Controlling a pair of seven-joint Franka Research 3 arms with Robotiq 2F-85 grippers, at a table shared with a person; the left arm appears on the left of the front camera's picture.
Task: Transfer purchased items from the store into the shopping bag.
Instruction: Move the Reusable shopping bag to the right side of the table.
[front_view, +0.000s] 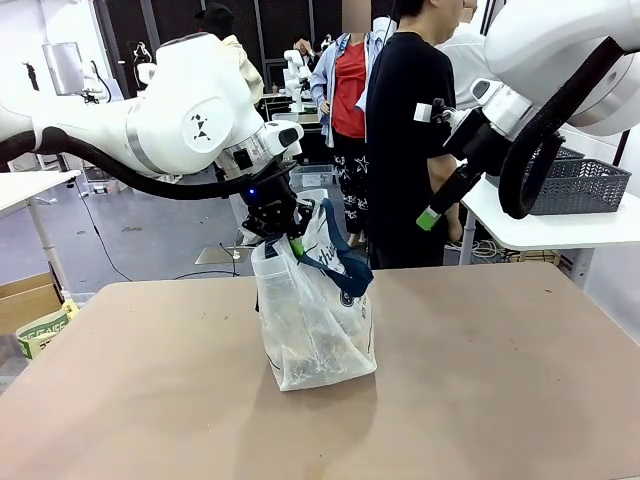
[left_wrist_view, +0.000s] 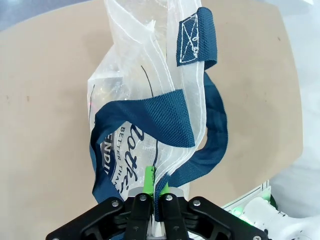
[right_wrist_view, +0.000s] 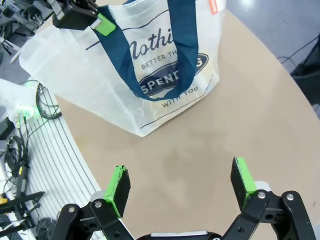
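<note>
The shopping bag (front_view: 318, 325) stands upright in the middle of the brown table (front_view: 480, 400), translucent white with navy straps and lettering. My left gripper (front_view: 287, 236) is shut on the bag's top rim beside a navy strap (left_wrist_view: 150, 120), holding that side up; its green pads (left_wrist_view: 149, 176) pinch the plastic. Faint shapes show through the bag's wall, too blurred to name. My right gripper (front_view: 432, 213) hangs open high at the right, well away from the bag (right_wrist_view: 150, 75), with nothing between its fingers (right_wrist_view: 120, 184). A dark grey slotted basket (front_view: 580, 185) sits on the white side table.
A person in a black shirt (front_view: 405, 150) stands just beyond the table's far edge, near my right gripper. The white side table (front_view: 560, 230) is at the far right. A cardboard box and papers (front_view: 40, 325) lie on the floor at the left.
</note>
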